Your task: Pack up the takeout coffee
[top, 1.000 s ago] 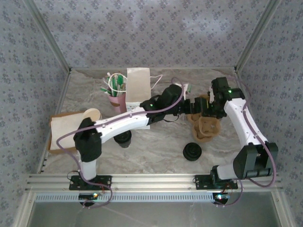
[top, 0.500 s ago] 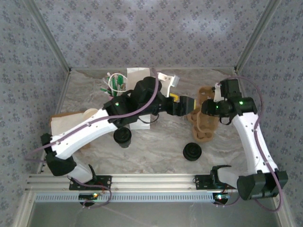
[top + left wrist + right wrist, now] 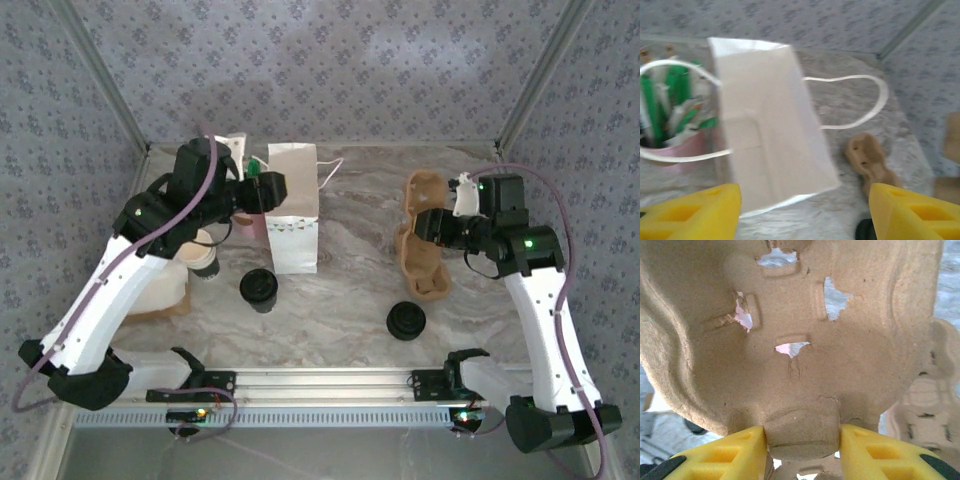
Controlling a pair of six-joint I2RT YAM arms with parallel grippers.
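Middle of worktop (image 3: 350,270) is bare between bag (image 3: 296,215) and trays (image 3: 425,265), a wide lane from front rail to back wall. Front strip is bare too, apart from coffee (image 3: 260,290) just in front of the bag and lid stack (image 3: 406,320) near the trays, with a clear gap between those two. Bag stands upright, mouth open upward, handles (image 3: 840,79) looping out both sides. Left pincer (image 3: 268,189), fingers apart, hangs at the bag's upper left edge. Pink cup (image 3: 675,150) of sticks crowds that side, one handle across it. Open cup (image 3: 200,250) stands left of the coffee, under the left arm. Right pincer (image 3: 802,442) clamps one tray, so that arm and tray block the right side.
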